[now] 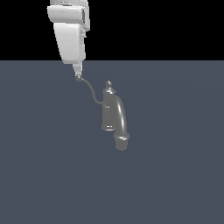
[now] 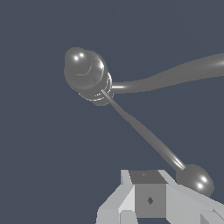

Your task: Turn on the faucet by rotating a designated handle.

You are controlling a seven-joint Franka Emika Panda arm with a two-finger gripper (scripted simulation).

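Note:
The small grey faucet [image 1: 109,109] stands upright on the floor, its thick arched spout [image 1: 121,118] curving down toward the viewer. The thin curved handle [image 1: 91,91] runs from the body up to a ball tip [image 1: 79,78] toward the exterior view's left. My gripper [image 1: 77,71] hangs straight above that ball, its fingers drawn together to a narrow point that touches or nearly touches it. In the wrist view the faucet body [image 2: 86,74] appears from above. The handle [image 2: 144,131] leads to the ball tip [image 2: 195,179], which lies beside my gripper [image 2: 148,192], not between the fingers.
Around the faucet there is only a flat dark blue-grey floor [image 1: 175,175], and no other object shows on it. The white arm link [image 1: 70,35] comes down from the top of the exterior view's left.

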